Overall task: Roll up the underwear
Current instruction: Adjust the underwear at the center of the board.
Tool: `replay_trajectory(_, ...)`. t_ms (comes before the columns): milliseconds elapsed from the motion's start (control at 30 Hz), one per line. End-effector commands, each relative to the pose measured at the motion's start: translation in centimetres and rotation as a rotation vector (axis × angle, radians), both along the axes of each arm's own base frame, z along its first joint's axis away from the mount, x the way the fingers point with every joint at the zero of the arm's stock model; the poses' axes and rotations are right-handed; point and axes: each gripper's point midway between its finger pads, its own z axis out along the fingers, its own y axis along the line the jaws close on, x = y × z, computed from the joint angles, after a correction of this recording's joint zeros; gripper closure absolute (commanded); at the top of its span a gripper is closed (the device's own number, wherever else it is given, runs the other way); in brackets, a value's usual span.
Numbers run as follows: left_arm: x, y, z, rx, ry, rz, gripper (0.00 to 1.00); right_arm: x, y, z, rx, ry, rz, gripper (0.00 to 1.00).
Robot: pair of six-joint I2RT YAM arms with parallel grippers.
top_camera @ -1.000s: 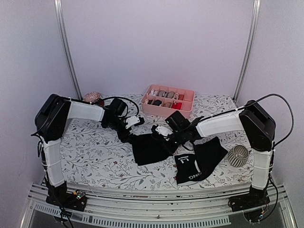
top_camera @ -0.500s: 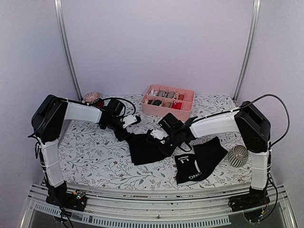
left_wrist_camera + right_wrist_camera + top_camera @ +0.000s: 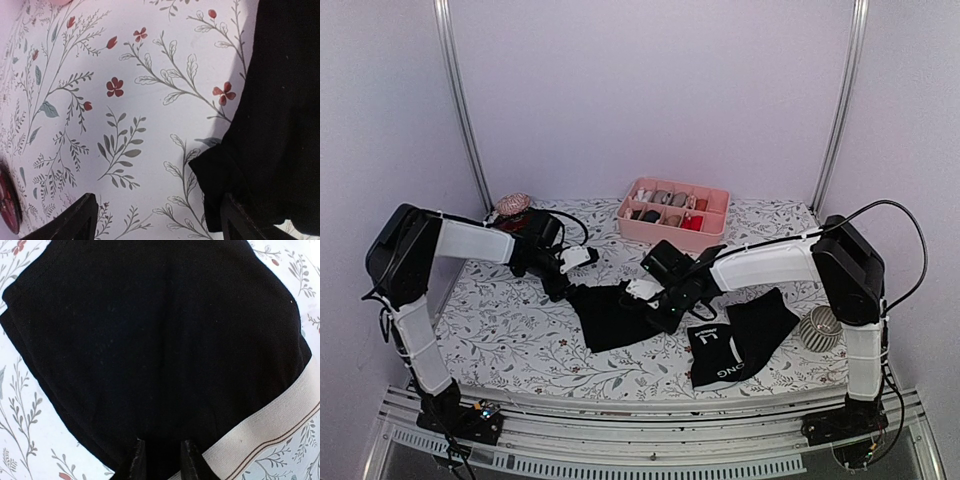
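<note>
The underwear with the beige waistband (image 3: 280, 425) lies flat mid-table as a black sheet (image 3: 608, 316). My right gripper (image 3: 658, 298) hovers low over its right side; in the right wrist view its jaws (image 3: 164, 460) stand a narrow gap apart over the black cloth, with no fold pinched between them. My left gripper (image 3: 567, 268) is wide open at the cloth's upper left corner (image 3: 235, 170), with one finger (image 3: 239, 222) above the edge and the other (image 3: 80, 220) over bare tabletop. The second underwear (image 3: 725, 352), black with white letters, lies to the right.
A pink divided tray (image 3: 712, 190) with small rolled bundles stands at the back. A pinkish-red round object (image 3: 512, 205) sits at the back left, its edge also showing in the left wrist view (image 3: 7, 205). A ribbed metal cup (image 3: 820, 328) lies near the right arm's base.
Both arms have shifted left, and the beige-banded underwear has slid left with them. The right jaws have parted slightly; the left jaws opened a little wider.
</note>
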Motion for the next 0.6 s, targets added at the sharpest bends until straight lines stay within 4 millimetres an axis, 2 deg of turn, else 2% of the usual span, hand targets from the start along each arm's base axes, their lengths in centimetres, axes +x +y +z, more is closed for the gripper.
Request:
replay_trajectory(0, -0.4, 0.1, 1.4, -0.007, -0.013, -0.045, 0.11, -0.1, 1.3, 1.8, 0.034, 0.002, 0.033, 0.7)
replay_trajectory(133, 0.3, -0.1, 3.0, -0.02, -0.048, -0.043, 0.06, -0.2, 2.3, 4.3, 0.111, -0.016, 0.049, 0.56)
replay_trajectory(200, 0.4, -0.2, 3.8, -0.028, -0.066, -0.043, 0.02, 0.0, 2.2, 5.3, 0.129, -0.043, 0.042, 0.5)
replay_trajectory(300, 0.7, -0.1, 5.6, -0.05, -0.104, -0.039, 0.02, 0.3, 1.6, 6.3, 0.137, -0.083, 0.022, 0.45)
replay_trajectory(467, 1.2, 0.2, 9.6, -0.094, -0.193, -0.023, 0.02, 0.8, 0.7, 6.9, 0.142, -0.097, -0.04, 0.49)
replay_trajectory(567, 0.2, -0.3, 10.8, -0.112, -0.218, -0.056, 0.01, 1.2, -0.4, 6.0, 0.119, -0.094, -0.09, 0.56)
